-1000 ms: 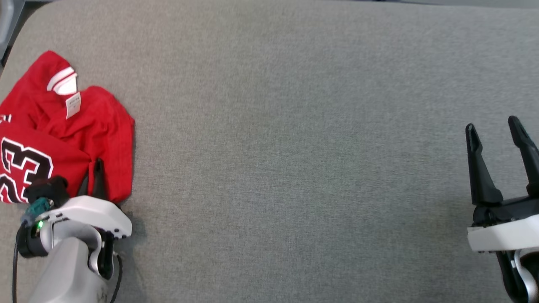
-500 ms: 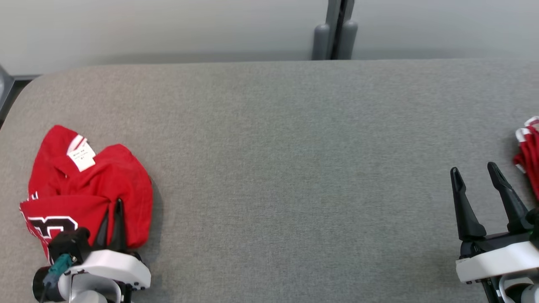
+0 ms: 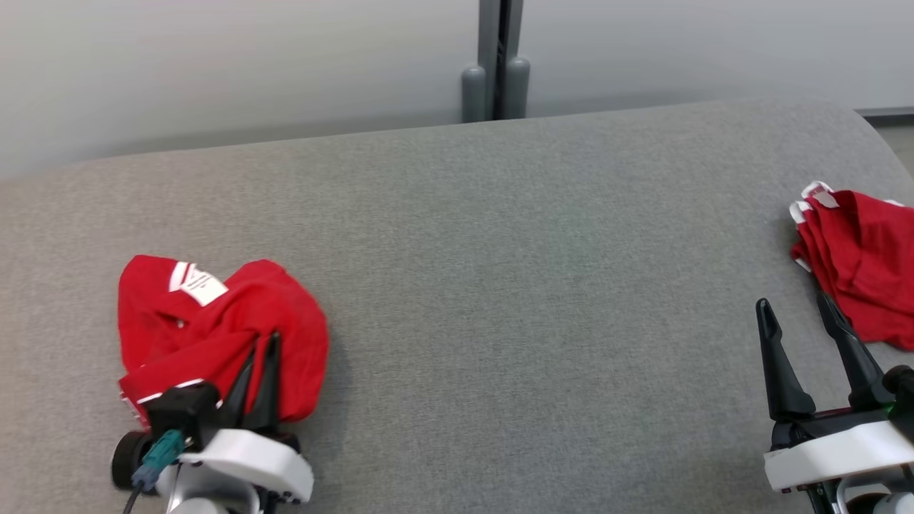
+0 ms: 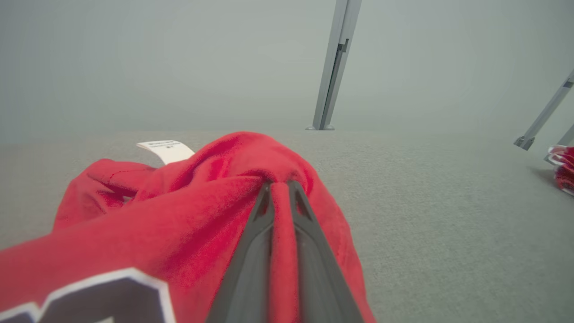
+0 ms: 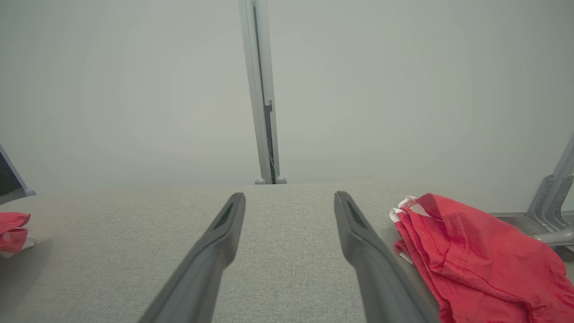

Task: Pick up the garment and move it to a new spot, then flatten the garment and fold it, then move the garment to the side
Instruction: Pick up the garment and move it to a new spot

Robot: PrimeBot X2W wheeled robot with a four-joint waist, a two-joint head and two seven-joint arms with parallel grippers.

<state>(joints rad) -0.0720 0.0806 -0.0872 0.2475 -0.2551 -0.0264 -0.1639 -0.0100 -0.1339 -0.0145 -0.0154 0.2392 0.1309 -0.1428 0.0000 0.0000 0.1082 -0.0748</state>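
Observation:
A crumpled red garment (image 3: 214,328) with white trim and a white label lies bunched at the table's left. My left gripper (image 3: 264,350) is shut on a fold of it; the left wrist view has red cloth (image 4: 202,211) pinched between the two dark fingers (image 4: 251,251). My right gripper (image 3: 796,314) stands open at the lower right with nothing between its fingers (image 5: 206,255), just left of a second red garment (image 3: 860,260), seen also in the right wrist view as red cloth (image 5: 475,255).
The grey fabric-covered table (image 3: 514,285) stretches between the two arms. A pale wall and a grey upright post (image 3: 496,64) stand behind its far edge. The table's rounded right corner (image 3: 867,125) lies near the second garment.
The head camera has tilted up and swung right, bringing the wall, post and right-hand garment into view. The left gripper stays shut on the red garment, which looks more bunched and gathered.

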